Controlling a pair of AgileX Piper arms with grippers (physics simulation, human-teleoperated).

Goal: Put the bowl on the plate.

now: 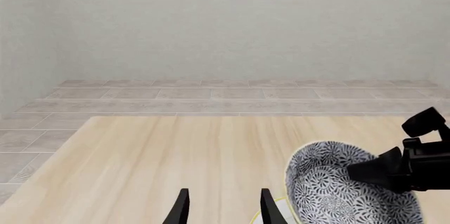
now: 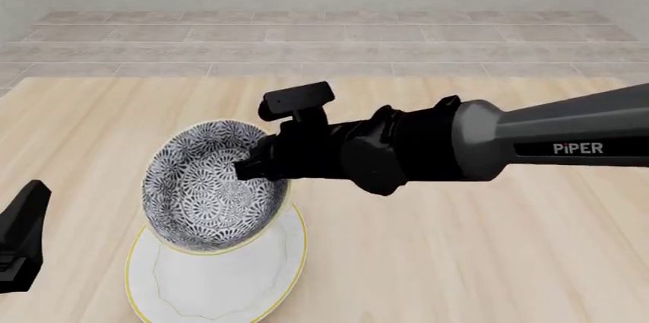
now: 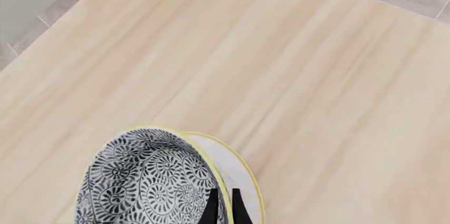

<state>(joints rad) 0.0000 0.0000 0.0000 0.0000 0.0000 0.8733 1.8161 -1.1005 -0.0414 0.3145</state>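
The bowl (image 2: pixel 208 186), patterned in dark grey and white with a thin yellow rim, hangs tilted over the white plate (image 2: pixel 218 285). My right gripper (image 2: pixel 254 167) is shut on the bowl's rim, one finger inside and one outside. In the right wrist view the fingers (image 3: pixel 212 205) pinch the wall of the bowl (image 3: pixel 147 182), and the plate (image 3: pixel 237 171) shows just behind it. I cannot tell whether the bowl's lower edge touches the plate. My left gripper (image 1: pixel 221 200) stands open and empty over bare table, left of the bowl (image 1: pixel 338 187).
The light wooden table (image 2: pixel 457 262) stretches out around the plate. Beyond its far edge lie a grey tiled floor (image 2: pixel 324 42) and a pale wall. Part of the left arm (image 2: pixel 20 235) shows at the front view's left edge.
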